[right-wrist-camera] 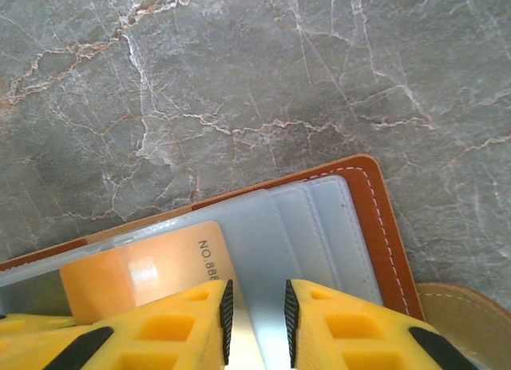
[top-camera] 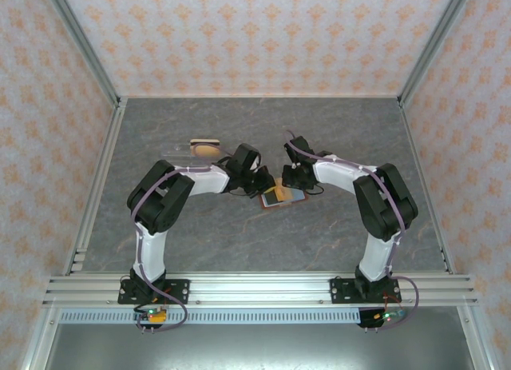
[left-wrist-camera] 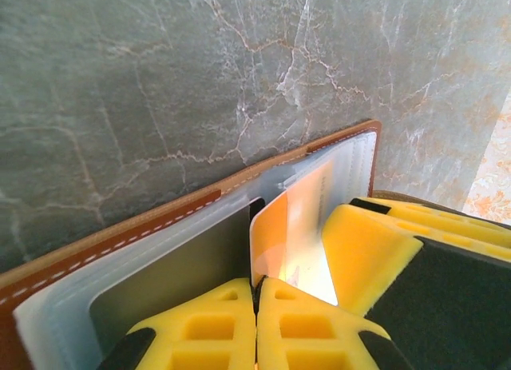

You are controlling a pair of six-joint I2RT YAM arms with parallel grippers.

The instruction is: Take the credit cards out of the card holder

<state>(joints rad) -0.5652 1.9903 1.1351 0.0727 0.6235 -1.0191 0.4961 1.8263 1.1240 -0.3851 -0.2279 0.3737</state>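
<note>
Reddish-brown leather with pale stitching is edging the card holder (top-camera: 282, 197), which is lying open and flat on the grey marbled table (top-camera: 200, 234), in the middle between the two wrists. Its blue-grey, translucent pocket leaves are facing up. The left gripper (left-wrist-camera: 257, 306) is reaching in from the left with its yellow pads fully together, and they are pinching the lower corner of the orange credit card (left-wrist-camera: 286, 230), which is tilting up out of its pocket. A grey credit card (left-wrist-camera: 172, 286) is sitting flat inside the neighbouring pocket, just beside the pinched one. The right gripper (right-wrist-camera: 255, 310) is bearing down on the holder with its jaws parted only by a narrow slit, and the pale pocket leaf is showing through that slit. In the left wrist view one of the right gripper's yellow fingers (left-wrist-camera: 363, 250) is crowding the far side of the orange card and is covering that part of the holder. A tan stitched piece (right-wrist-camera: 463, 314) is lying just beside the holder's rounded corner. A small tan object (top-camera: 206, 147) is resting on the table well apart, behind the left arm.
</note>
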